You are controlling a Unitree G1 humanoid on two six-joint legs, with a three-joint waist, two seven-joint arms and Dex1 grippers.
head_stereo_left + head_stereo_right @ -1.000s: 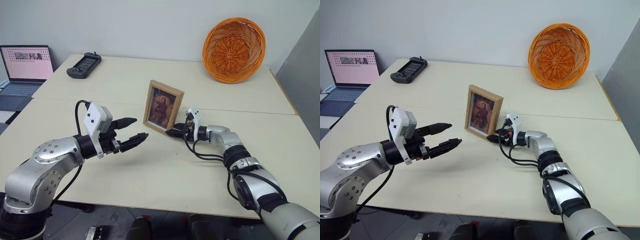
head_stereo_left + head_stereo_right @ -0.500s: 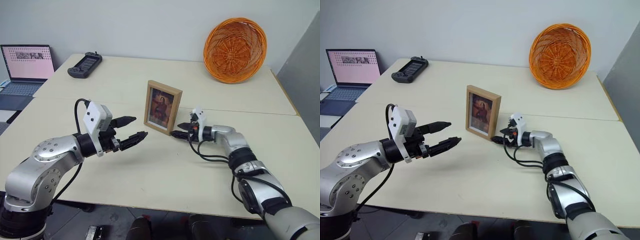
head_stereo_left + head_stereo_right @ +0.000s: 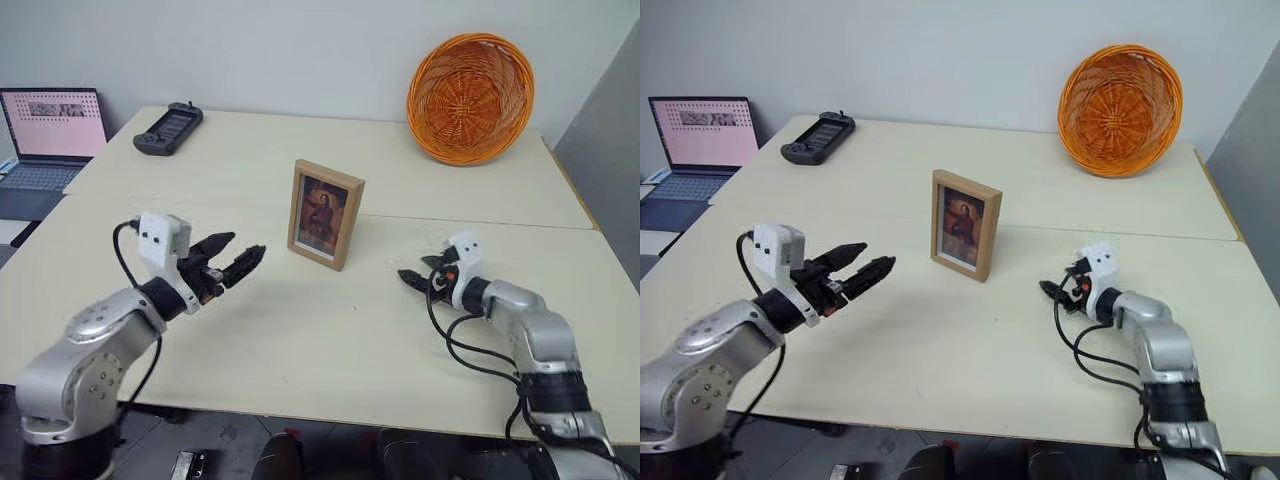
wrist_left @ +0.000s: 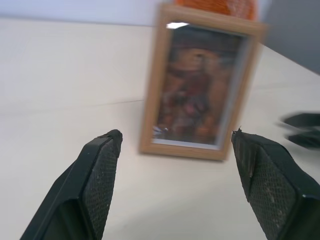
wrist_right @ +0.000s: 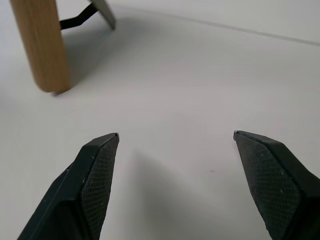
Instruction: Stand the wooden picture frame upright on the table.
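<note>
Standing frame [image 3: 326,213] between both tools, apart

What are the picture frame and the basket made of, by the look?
Picture frame: light wood, matte, judging by its even pale tan colour; the glazing over the picture looks glossy. Basket: woven wicker or rattan, orange, with visible coiled strands; could be plastic imitation.
</note>
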